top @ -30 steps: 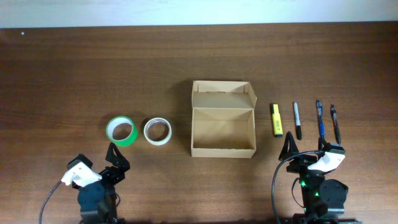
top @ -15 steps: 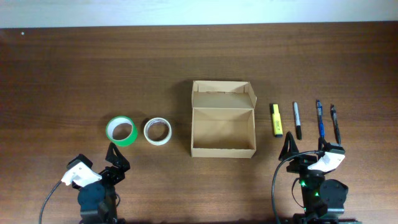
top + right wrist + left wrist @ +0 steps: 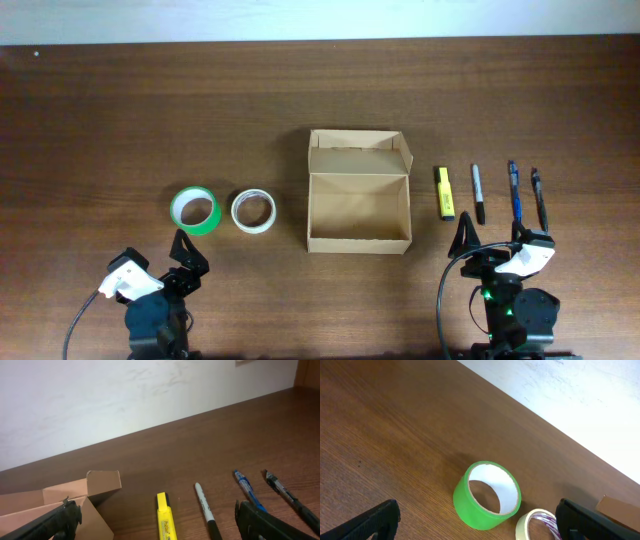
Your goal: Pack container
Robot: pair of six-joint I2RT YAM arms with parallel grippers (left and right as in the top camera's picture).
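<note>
Down at the lower left of the overhead view, the left hand (image 3: 190, 250) sits with its fingers spread wide and nothing between them. Its wrist view shows both dark fingertips at the bottom corners of the frame. Just above it on the brown worktop (image 3: 150, 110) lie a green tape roll (image 3: 194, 210) and, just to the right, a cream tape roll (image 3: 253, 211), close together but apart. At the lower right, the right hand (image 3: 490, 245) is likewise spread and holds nothing. Above it four things lie in a row, apart from one another: a yellow highlighter (image 3: 444, 192), a black marker (image 3: 478, 193), a blue pen (image 3: 515, 190) and a dark pen (image 3: 539, 198). The container (image 3: 358, 210) stands at the centre of the frame, between the tapes and the highlighter, its flap lid folded back toward the top.
</note>
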